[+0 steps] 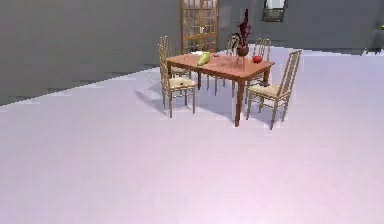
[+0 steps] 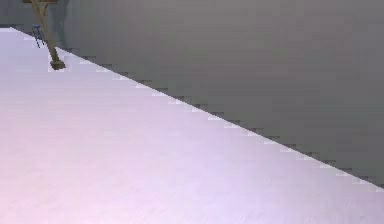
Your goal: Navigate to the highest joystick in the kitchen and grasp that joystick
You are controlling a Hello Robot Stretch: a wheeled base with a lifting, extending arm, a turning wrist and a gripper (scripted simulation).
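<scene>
Table of reddish wood (image 1: 225,66) stands at one o'clock in your forward view, with pale chairs (image 1: 178,85) around it. On it you see a vase of dark red leaves (image 1: 242,40), a red blob (image 1: 257,59) at the vase's four o'clock and a yellowish blob (image 1: 204,58) at its eight. You cannot tell whether either blob is the joystick, nor the tool's state.
</scene>
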